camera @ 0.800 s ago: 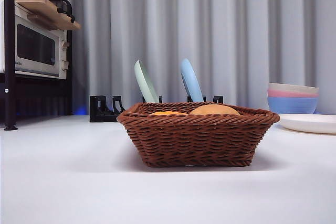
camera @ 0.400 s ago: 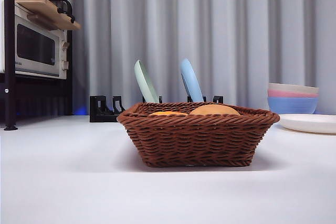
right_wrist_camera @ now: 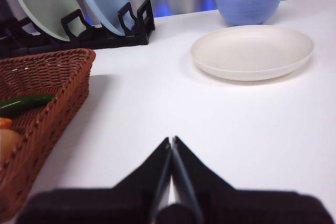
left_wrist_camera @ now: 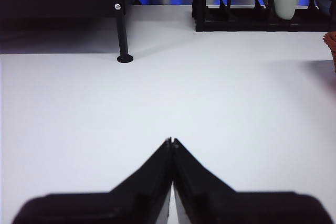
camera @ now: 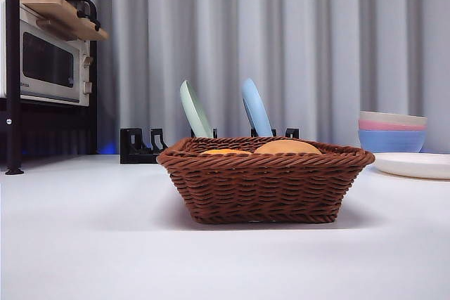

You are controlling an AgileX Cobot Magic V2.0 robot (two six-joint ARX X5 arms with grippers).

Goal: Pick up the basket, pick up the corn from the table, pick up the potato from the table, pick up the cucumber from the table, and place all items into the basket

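The brown wicker basket (camera: 264, 180) stands on the white bench (camera: 84, 237), near the middle of the front view. Above its braided rim show the rounded tan top of the potato (camera: 287, 147) and, just beside it, a low orange sliver of the corn (camera: 225, 151). In the right wrist view the dark-green cucumber (right_wrist_camera: 23, 104) lies inside the basket, with a bit of orange and a pale tan curve below it.

Both arms wait away from the basket. The left tool (left_wrist_camera: 171, 142) hangs over bare bench with its jaws pressed together, gripping nothing. The right tool (right_wrist_camera: 171, 141) is likewise closed and empty, beside the basket's corner.

Behind the basket a black dish rack (camera: 140, 147) holds a pale green plate (camera: 193, 110) and a blue plate (camera: 255, 109) upright. To one side sit stacked pastel bowls (camera: 391, 131) and a shallow white plate (camera: 415, 165); at the other stands a toaster oven (camera: 46, 61) on a dark shelf.
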